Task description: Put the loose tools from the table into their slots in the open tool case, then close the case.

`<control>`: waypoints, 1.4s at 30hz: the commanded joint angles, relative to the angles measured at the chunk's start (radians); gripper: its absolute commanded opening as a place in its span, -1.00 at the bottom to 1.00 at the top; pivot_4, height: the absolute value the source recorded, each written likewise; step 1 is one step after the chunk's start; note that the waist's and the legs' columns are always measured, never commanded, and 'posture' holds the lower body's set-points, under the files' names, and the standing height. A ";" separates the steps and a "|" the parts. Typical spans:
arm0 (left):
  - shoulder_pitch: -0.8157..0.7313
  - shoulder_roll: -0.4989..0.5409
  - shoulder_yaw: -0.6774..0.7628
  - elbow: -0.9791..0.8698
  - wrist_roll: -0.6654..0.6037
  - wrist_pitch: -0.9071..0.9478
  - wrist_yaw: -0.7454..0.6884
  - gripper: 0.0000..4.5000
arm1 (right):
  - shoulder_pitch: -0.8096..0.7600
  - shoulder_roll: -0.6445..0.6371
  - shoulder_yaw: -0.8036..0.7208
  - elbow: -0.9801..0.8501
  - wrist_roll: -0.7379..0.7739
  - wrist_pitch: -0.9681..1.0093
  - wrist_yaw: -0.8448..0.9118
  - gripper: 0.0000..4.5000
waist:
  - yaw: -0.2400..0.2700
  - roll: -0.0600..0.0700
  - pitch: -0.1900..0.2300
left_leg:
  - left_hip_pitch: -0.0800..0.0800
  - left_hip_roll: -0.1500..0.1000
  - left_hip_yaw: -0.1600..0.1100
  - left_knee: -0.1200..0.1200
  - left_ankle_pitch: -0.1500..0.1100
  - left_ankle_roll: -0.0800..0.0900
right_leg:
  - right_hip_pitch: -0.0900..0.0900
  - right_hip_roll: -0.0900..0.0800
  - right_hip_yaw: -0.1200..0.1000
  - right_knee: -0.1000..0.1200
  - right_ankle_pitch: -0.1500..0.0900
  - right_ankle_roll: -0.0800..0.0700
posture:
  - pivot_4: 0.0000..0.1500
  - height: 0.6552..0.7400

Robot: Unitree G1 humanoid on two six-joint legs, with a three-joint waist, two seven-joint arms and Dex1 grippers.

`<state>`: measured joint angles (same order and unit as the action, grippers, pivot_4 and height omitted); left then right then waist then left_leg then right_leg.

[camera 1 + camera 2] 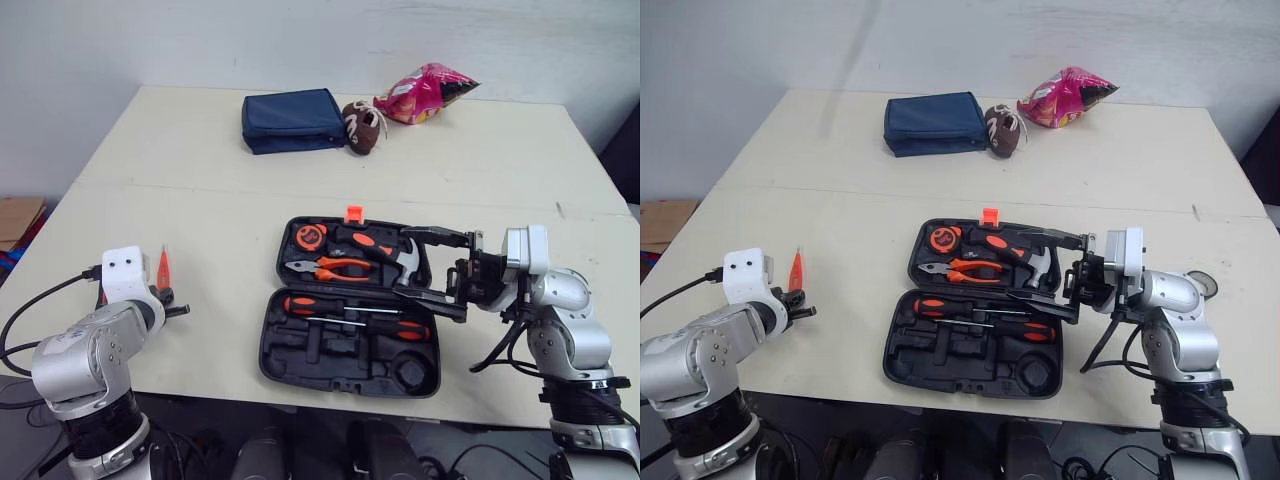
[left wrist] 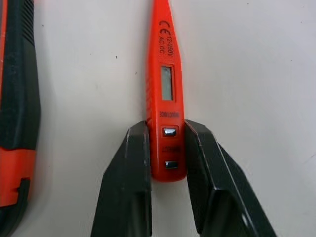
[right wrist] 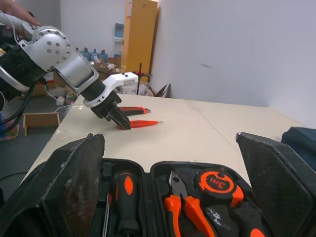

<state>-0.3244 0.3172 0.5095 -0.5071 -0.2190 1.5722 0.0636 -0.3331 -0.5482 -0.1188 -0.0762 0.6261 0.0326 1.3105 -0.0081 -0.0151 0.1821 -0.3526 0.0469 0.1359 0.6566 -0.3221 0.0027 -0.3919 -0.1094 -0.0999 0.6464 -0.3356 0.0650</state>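
The black tool case (image 1: 275,345) lies open at the table's front middle, holding a tape measure (image 1: 310,238), orange pliers (image 1: 335,268), a hammer (image 1: 400,255) and screwdrivers (image 1: 350,305). At the front left an orange voltage tester pen (image 2: 165,74) lies on the table. My left gripper (image 2: 165,131) is shut on its blunt end, one finger pressed to each side. An orange-and-black utility knife (image 2: 17,98) lies beside the tester. My right gripper (image 1: 430,268) hangs open at the case's right edge, fingers wide apart with nothing between them.
At the back of the table sit a dark blue pouch (image 1: 292,120), a brown football toy (image 1: 363,127) and a pink snack bag (image 1: 425,92). A small round object (image 1: 1202,283) lies near the right edge. The table's front edge runs just below the case.
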 commanded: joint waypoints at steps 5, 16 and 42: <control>0.068 0.078 -0.001 -0.020 0.000 -0.097 -0.091 -0.86 | 0.037 -0.044 -0.032 -0.028 0.006 -0.030 0.032 1.00 | -0.005 0.000 0.000 | 0.000 0.000 0.000 -0.001 0.000 0.000 | 0.000 0.000 0.000 0.000 0.000 0.000 | 1.00 1.00; 0.267 0.462 -0.097 -0.039 -0.156 -0.972 -0.846 -0.86 | 0.162 -0.143 -0.098 -0.109 0.000 -0.077 0.051 1.00 | 0.002 -0.006 0.003 | -0.004 0.000 -0.002 -0.005 0.000 -0.001 | -0.003 -0.001 -0.002 -0.005 -0.001 -0.002 | 1.00 1.00; -0.396 0.576 -0.941 0.113 -0.016 -0.834 -1.290 -0.86 | 0.335 -0.204 -0.128 -0.299 0.009 0.006 -0.062 1.00 | 0.009 -0.006 0.005 | -0.013 0.003 -0.006 0.005 0.000 0.001 | -0.004 0.008 -0.003 -0.006 0.000 0.000 | 1.00 1.00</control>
<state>-0.7002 0.8939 -0.4235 -0.3806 -0.2476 0.7219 -1.2282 -0.0149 -0.7363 -0.2081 -0.3319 0.6165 0.0363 1.2515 0.0009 -0.0213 0.1870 -0.3686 0.0500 0.1285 0.6635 -0.3218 0.0039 -0.3977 -0.1011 -0.1039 0.6418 -0.3358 0.0646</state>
